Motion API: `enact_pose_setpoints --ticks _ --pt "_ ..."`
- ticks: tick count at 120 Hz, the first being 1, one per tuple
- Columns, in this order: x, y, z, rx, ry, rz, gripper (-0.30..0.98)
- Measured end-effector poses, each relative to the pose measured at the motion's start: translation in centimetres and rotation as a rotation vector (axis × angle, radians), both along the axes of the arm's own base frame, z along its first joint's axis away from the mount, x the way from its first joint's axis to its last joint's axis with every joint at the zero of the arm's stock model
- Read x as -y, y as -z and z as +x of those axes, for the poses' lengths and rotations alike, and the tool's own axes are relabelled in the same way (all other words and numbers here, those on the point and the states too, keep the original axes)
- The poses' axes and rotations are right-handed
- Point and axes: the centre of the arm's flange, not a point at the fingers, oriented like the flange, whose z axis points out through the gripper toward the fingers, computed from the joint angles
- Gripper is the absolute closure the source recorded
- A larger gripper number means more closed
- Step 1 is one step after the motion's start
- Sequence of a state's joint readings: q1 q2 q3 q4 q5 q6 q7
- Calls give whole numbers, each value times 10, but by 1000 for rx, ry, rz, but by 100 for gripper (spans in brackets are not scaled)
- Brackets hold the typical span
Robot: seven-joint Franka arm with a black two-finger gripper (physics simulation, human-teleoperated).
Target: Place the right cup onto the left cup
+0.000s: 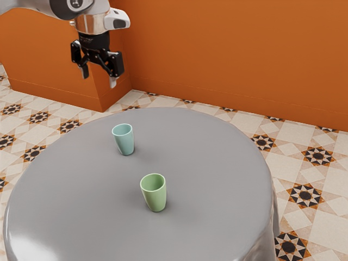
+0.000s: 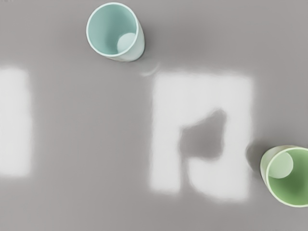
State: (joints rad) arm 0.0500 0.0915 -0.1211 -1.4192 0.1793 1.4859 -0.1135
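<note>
cups (image 1: 155, 196) apart, gripper (image 1: 99, 78) seemingly open

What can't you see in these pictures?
Green cup: one side cut off by the wrist view's edge.
Blue cup: inside bottom hidden in the exterior view by its own wall.
Table: near part cut off by exterior view's lower edge.
Arm: cut off by exterior view's edges.

Round grey worktop (image 1: 212, 144) with two upright cups on it, standing apart
The worktop is smooth and glossy, its edge draping downward at the side; a teal cup (image 1: 124, 140) and a green cup (image 1: 155, 193) stand directly on it, mouths up, not touching; bright patches of light lie on the surface, one between the cups with a dark shadow inside it
</note>
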Motion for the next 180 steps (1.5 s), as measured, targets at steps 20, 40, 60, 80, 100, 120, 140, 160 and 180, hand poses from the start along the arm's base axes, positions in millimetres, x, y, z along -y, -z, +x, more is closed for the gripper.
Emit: enact_pose_setpoints --ticks 20,40,60,80,100,120,140,160,180 --pt "6 6 3 4 11 -1 0" --pt "45 29 8 -16 71 -7 0" --pt "61 83 2 -60 65 -2 0" --pt "86 107 -4 -30 58 -6 0" --pt "101 127 -2 6 17 -19 0" --pt "135 141 -8 37 -3 -36 0" --pt "168 153 -17 57 -31 -49 0" --pt "198 159 -25 71 -68 -65 0" --pt "200 173 -25 64 -143 -67 0"
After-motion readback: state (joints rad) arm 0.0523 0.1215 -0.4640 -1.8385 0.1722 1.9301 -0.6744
